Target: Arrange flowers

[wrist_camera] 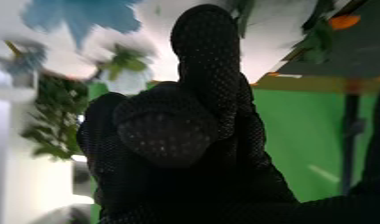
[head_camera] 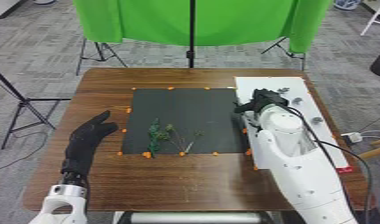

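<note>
In the head view my left hand (head_camera: 87, 138) is open at the table's left side, beside the dark mat (head_camera: 182, 107). My right hand (head_camera: 265, 99) is over the white board (head_camera: 267, 84), among small grey-blue flowers (head_camera: 316, 120). Green sprigs (head_camera: 154, 136) and thin stems (head_camera: 176, 138) lie on the mat's near part. In the right wrist view, my right hand (wrist_camera: 169, 135) has a blue flower (wrist_camera: 84, 16), a pale flower (wrist_camera: 127, 77) and leafy greenery (wrist_camera: 55, 112) beyond it. Whether it holds anything is hidden.
Orange pieces (head_camera: 147, 155) line the mat's edges on the brown table (head_camera: 191, 185). A green cloth (head_camera: 151, 22) hangs behind the table, with a black stand (head_camera: 192, 52) in front of it. A tripod (head_camera: 25, 102) stands on the floor at the left.
</note>
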Tool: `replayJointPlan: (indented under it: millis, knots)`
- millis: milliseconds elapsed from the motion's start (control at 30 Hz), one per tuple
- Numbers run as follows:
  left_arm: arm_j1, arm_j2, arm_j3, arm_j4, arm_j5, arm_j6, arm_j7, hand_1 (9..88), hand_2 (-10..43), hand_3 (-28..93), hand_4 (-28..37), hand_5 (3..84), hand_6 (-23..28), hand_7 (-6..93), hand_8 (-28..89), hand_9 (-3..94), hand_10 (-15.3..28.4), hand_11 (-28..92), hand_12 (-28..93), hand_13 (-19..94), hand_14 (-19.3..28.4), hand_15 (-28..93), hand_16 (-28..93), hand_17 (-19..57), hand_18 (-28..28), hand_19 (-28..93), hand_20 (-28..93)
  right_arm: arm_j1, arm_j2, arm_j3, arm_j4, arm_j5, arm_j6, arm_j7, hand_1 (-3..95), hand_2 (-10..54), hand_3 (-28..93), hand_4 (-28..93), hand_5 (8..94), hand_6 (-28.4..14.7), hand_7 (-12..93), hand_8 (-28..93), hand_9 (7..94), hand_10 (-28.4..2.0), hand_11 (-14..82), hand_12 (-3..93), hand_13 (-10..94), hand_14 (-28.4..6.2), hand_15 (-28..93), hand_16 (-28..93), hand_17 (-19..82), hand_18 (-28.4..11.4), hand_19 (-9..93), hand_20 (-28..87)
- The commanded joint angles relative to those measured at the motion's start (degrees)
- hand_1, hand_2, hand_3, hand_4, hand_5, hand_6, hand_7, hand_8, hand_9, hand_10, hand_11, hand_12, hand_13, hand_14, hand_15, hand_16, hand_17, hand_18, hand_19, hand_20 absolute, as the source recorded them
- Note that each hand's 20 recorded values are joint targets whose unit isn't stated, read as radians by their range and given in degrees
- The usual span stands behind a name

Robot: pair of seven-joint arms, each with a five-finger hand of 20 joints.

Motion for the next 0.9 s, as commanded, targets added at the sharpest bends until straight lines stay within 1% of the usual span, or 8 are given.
replayJointPlan:
  millis: [33, 200, 233, 267, 367, 533, 667, 900]
  knots:
    - [0.3, -0.54, 0.11, 0.26, -0.14, -0.75, -0.87, 21.9, -4.9, 68, -19.6, 47.2, 1.6, 11.5, -4, 48.8, 13.3, 19, 17, 39, 16.2, 18, 8, 6.6, 14.2, 7, 27, -3.0, -3.2, -3.3, 4.0, -9.4, -1.1, -4.7, 30.1, -9.5, 50, -11, 79.7, -4.6, 13, -6, 90.6, -11.6, 39.4, 25.3, 94, -2.8, 58, 31, 67, -11.3, 93, 56]
    - [0.2, -0.59, 0.05, 0.37, -0.17, -0.98, -0.98, 21.8, -4.9, 68, -19.5, 47.2, 1.7, 11.4, -4, 48.8, 13.3, 19, 17, 39, 16.2, 18, 8, 6.5, 14.2, 7, 27, -4.1, -4.1, -2.8, 5.0, -7.4, 1.6, -3.4, 41.2, -9.5, 54, -9, 82.6, -3.3, 17, -6, 92.2, -10.9, 40.6, 25.0, 94, -2.1, 62, 28, 69, -10.7, 93, 57]
    - [0.2, -0.55, 0.07, 0.36, -0.19, -0.98, -0.96, 21.9, -4.9, 68, -19.5, 47.2, 1.7, 11.4, -4, 48.8, 13.4, 19, 18, 39, 16.2, 18, 8, 6.5, 14.2, 7, 27, -4.2, -4.2, -2.6, 5.1, -6.3, 2.7, -2.8, 45.6, -9.5, 51, -8, 83.0, -3.3, 17, 5, 92.5, -10.8, 40.9, 25.0, 94, -2.0, 63, 27, 69, -10.7, 93, 58]
    - [0.1, -0.53, 0.08, 0.41, -0.13, -1.06, -1.09, 21.9, -4.9, 68, -19.6, 47.3, 1.7, 11.4, -4, 48.8, 13.4, 19, 18, 39, 16.2, 18, 8, 6.5, 14.2, 7, 27, -4.3, -4.3, -2.3, 5.1, -4.9, 3.2, -2.1, 49.4, -9.5, 49, -6, 83.9, -3.2, 17, 12, 93.0, -10.6, 41.1, 24.8, 94, -2.1, 64, 26, 70, -10.7, 93, 58]
    - [0.2, -0.60, 0.09, 0.38, -0.18, -0.97, -1.08, 21.9, -4.9, 68, -19.6, 47.3, 1.8, 11.3, -4, 48.8, 13.4, 19, 18, 39, 16.2, 18, 8, 6.5, 14.2, 7, 27, -4.3, -4.5, -1.2, 4.9, -1.7, 5.1, -0.9, 56.6, -8.9, 49, -5, 87.1, -2.6, 18, 19, 93.7, -10.3, 42.9, 24.1, 94, -2.0, 66, 25, 71, -10.9, 93, 59]
    - [0.4, -0.76, 0.00, 0.34, -0.19, -1.03, -1.10, 21.9, -4.9, 68, -19.5, 47.3, 1.8, 11.1, -4, 48.8, 13.4, 19, 17, 39, 16.3, 18, 8, 6.5, 14.2, 7, 26, -4.9, -3.5, 0.8, 2.6, 2.8, 11.7, -0.2, 57.6, -8.1, 51, -4, 86.9, -2.4, 21, 22, 93.7, -9.6, 45.1, 23.6, 94, -2.0, 68, 24, 72, -11.1, 93, 61]
    - [0.6, -0.59, -0.09, 0.20, -0.20, -0.99, -1.12, 21.9, -4.9, 68, -19.5, 47.2, 1.8, 11.2, -4, 48.7, 13.4, 19, 18, 39, 16.3, 18, 8, 6.4, 14.2, 7, 27, -5.6, -1.4, 1.5, -2.5, 8.8, 18.0, 1.4, 56.5, -8.9, 54, -4, 87.0, -2.7, 22, 23, 93.7, -9.4, 46.7, 23.1, 94, -1.8, 70, 24, 72, -11.2, 93, 63]
    - [0.7, -0.64, 0.04, 0.06, -0.04, -1.26, -1.12, 22.0, -4.8, 68, -19.4, 47.2, 1.7, 11.3, -4, 48.7, 13.2, 19, 18, 39, 16.3, 18, 8, 6.4, 14.2, 7, 26, -8.9, 1.3, -0.3, -11.6, 11.7, 22.8, 0.9, 55.3, -9.4, 57, -3, 87.2, -2.7, 24, 23, 93.7, -9.1, 48.5, 22.7, 94, -1.9, 71, 24, 72, -11.5, 93, 65]
